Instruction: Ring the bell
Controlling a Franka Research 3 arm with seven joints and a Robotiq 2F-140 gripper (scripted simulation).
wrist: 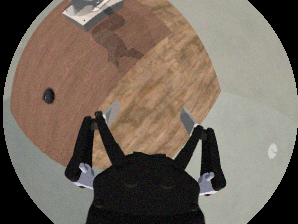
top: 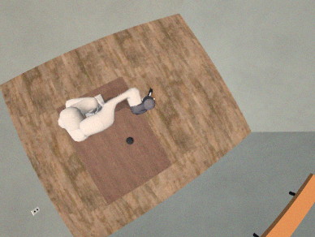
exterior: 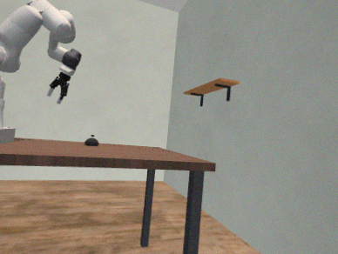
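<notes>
The bell (exterior: 91, 141) is a small dark dome with a thin button on top. It stands upright on the brown table (exterior: 100, 154). In the overhead view the bell (top: 130, 140) is a dark round spot near the table's middle. In the wrist view the bell (wrist: 48, 95) shows small at the left. My gripper (exterior: 57, 94) is open and empty. It hangs high above the table, well above and to the left of the bell. In the overhead view the gripper (top: 150, 92) is over the table's edge, apart from the bell. Its fingers spread wide in the wrist view.
The robot base (exterior: 5, 135) stands on the table at the left. An orange shelf (exterior: 212, 88) hangs on the right wall. The table edge lies below the gripper in the wrist view, with wooden floor (wrist: 173, 76) beyond it.
</notes>
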